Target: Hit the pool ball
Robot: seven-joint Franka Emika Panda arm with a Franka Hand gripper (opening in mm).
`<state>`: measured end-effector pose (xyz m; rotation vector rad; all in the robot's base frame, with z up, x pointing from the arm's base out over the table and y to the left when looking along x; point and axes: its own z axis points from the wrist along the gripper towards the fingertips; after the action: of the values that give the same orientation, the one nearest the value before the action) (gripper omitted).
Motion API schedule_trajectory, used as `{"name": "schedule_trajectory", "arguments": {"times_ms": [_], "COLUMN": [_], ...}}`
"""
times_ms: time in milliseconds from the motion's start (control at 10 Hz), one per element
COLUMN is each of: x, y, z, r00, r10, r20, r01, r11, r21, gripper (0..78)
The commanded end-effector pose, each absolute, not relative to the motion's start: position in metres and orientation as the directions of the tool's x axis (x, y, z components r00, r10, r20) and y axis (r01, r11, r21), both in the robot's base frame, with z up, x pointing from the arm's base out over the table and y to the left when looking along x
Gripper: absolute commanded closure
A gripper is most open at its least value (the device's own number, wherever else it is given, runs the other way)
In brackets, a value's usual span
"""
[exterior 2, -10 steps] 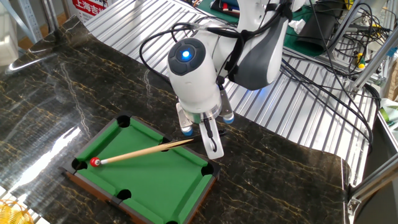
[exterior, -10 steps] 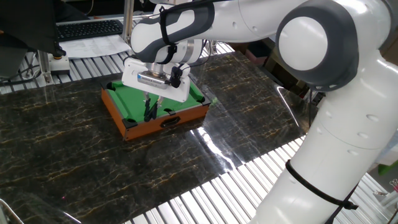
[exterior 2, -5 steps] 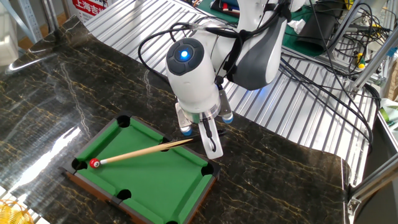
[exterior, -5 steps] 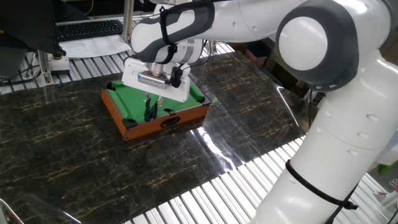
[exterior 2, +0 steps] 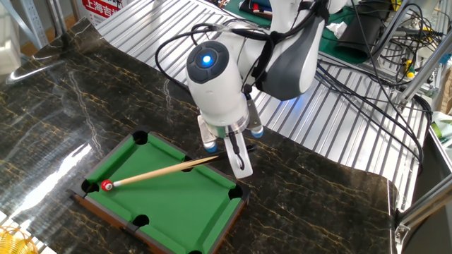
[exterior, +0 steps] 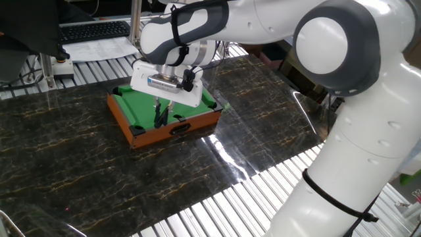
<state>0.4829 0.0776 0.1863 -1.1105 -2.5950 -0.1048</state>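
Now, one fixed view: the gripper point(exterior: 160, 117) hangs over the orange-sided pool table point(exterior: 164, 122), fingers point(exterior: 158, 116) close together above the green felt; cue hidden here.
Other fixed view, cue: the wooden cue point(exterior 2: 164, 171) lies across the felt, long axis running from the gripper point(exterior 2: 224, 156) down-left, tip at the red ball point(exterior 2: 107, 185).
Ball: beside the left corner pocket point(exterior 2: 88, 186).
Grip: fingers pinch the cue's butt end.
Writing: red sign point(exterior 2: 99, 6) at top, unreadable.

No readable text; red sign point(exterior 2: 101, 6) characters too cropped.
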Motion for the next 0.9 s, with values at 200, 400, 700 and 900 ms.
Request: {"name": "schedule_trajectory", "arguments": {"times_ms": [200,400,700,900], "x": [0.504,0.511,0.508,0.495], "y": [0.064,0.054,0.057,0.069], "z": [0.19,0.189,0.189,0.189], "r00": [-0.652,-0.663,-0.656,-0.663], "r10": [0.693,0.68,0.683,0.683], "r20": [0.307,0.313,0.322,0.307], "r01": [0.715,0.704,0.709,0.707], "r11": [0.697,0.709,0.704,0.706], "r21": [-0.052,-0.05,-0.049,-0.044], "gripper": [76.4,76.4,76.4,76.4]}}
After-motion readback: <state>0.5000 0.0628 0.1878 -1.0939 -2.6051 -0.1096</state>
